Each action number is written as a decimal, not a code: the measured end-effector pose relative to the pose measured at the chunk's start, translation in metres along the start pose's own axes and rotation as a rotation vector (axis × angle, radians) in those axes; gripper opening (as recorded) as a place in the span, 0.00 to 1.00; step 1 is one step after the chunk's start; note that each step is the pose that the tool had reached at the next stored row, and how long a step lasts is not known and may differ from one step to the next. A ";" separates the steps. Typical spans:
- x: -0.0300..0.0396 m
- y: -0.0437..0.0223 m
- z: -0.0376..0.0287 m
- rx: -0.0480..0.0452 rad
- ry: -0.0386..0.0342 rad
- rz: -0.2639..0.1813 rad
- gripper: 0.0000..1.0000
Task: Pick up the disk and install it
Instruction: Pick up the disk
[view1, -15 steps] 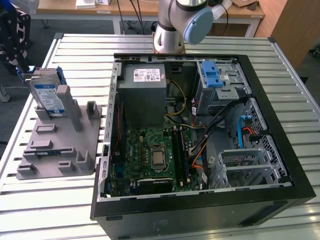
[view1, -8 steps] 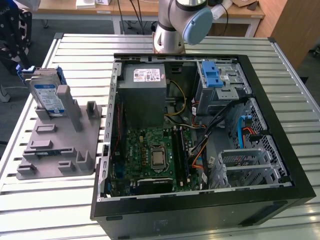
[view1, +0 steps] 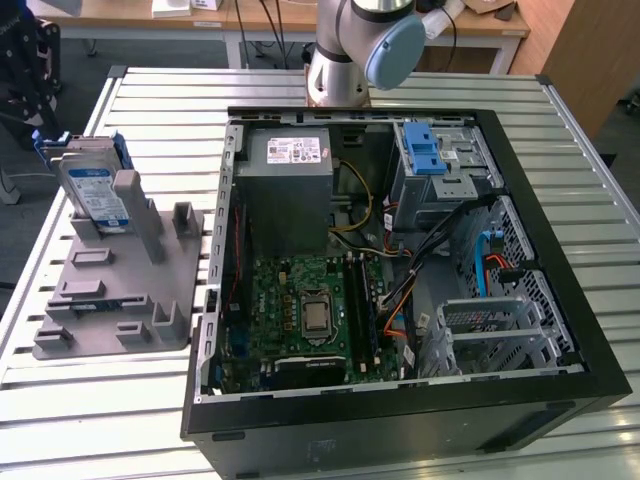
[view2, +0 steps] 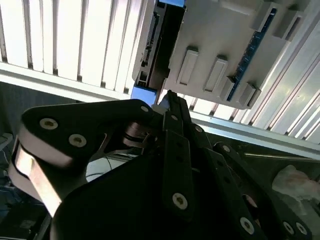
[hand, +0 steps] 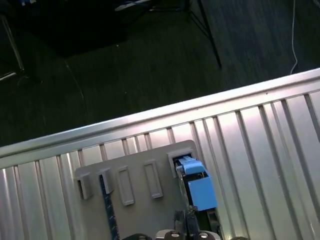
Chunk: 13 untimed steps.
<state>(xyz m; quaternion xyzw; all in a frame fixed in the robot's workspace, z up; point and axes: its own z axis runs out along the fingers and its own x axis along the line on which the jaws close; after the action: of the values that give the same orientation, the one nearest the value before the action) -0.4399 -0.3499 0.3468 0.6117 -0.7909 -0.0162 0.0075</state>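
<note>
Disk (view1: 95, 195) stands on edge in moulded grey holder (view1: 110, 300), upper left of the exterior view, near the ribbed metal bench (view1: 100, 420) edge; open room above. Jaws clenched, empty, near disk's blue end.

Black metal tower computer case (view1: 400, 432) lying open on its side on a silver slatted metal table (view1: 100, 410), green motherboard (view1: 300, 310) inside, plus a grey power-supply box with a white sticker (view1: 290, 190) and a grey metal drive cage with a blue plastic latch (view1: 440, 170) next to it. Just beside the case, on the exterior view's left, sits a grey slotted plastic holder block (view1: 160, 285).
</note>
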 end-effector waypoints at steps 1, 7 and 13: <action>0.0000 0.0000 0.0004 -0.0002 0.0006 -0.018 0.15; 0.0001 0.0000 0.0029 -0.0009 0.0006 -0.118 0.15; -0.0016 0.0081 0.0047 0.0070 -0.0129 -0.126 0.15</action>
<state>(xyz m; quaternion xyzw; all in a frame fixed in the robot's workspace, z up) -0.4475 -0.3462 0.3423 0.6602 -0.7509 -0.0178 -0.0008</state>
